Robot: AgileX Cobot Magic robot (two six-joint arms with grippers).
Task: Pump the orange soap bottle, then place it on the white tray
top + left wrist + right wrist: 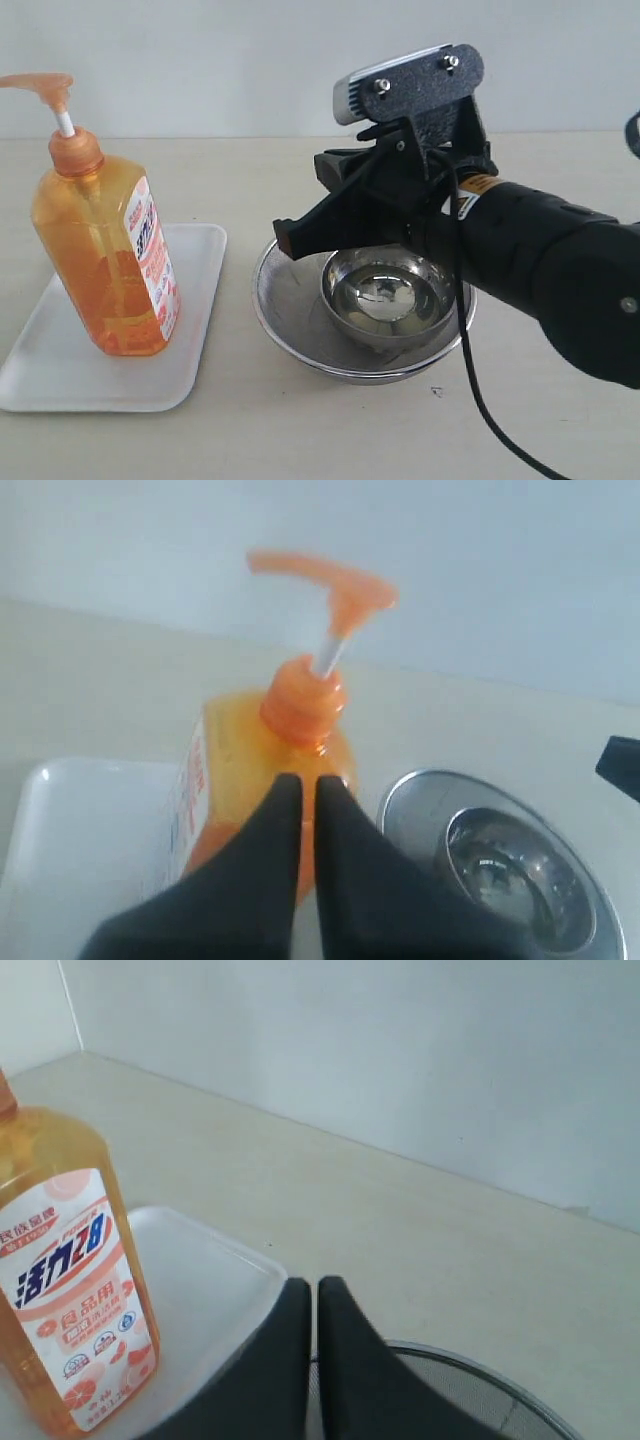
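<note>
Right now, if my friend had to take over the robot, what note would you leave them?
Left pincer: shut, holding nothing, pointing toward the orange soap bottle without gripping it.
Right pincer: shut, holding nothing, hanging over the steel strainer that has the bowl inside it.
Things: the bottle stands upright on the white tray, with its pump head up.
Done: the bottle is on the tray.
Left: probably nothing, but the pictures cannot show whether the pump was pressed, so check that first.
</note>
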